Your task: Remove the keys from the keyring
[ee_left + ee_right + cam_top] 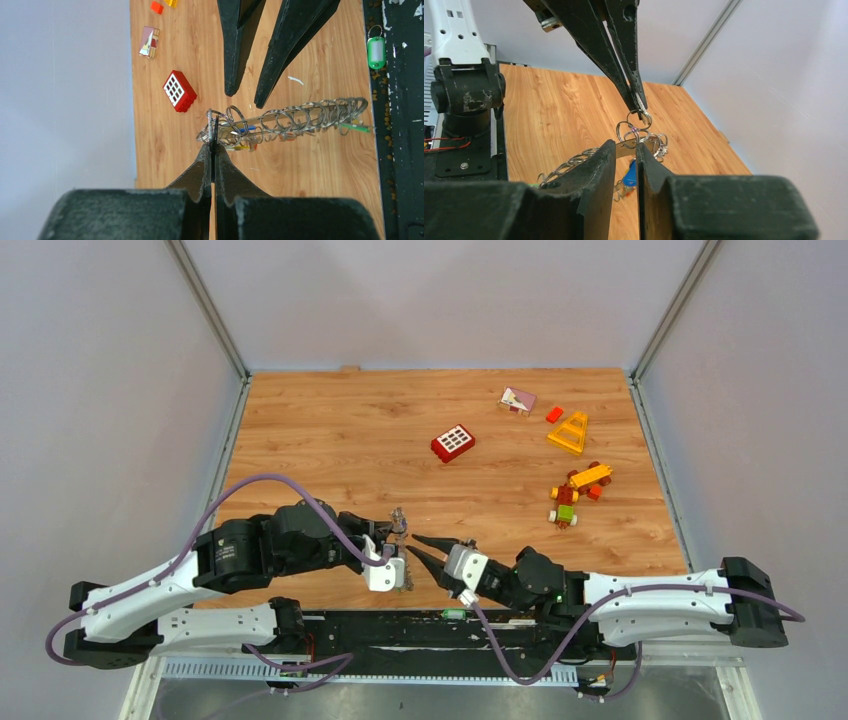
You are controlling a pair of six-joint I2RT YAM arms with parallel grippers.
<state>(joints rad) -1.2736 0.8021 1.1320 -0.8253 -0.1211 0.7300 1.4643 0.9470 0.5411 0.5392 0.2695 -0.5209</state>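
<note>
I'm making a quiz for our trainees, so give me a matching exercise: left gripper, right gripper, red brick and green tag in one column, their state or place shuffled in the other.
1 left gripper
2 right gripper
3 red brick
4 green tag

A open, beside the keyring
B on the black base plate
C shut on the keyring
D on the wooden table

Pairs: 1-C, 2-A, 3-D, 4-B
</note>
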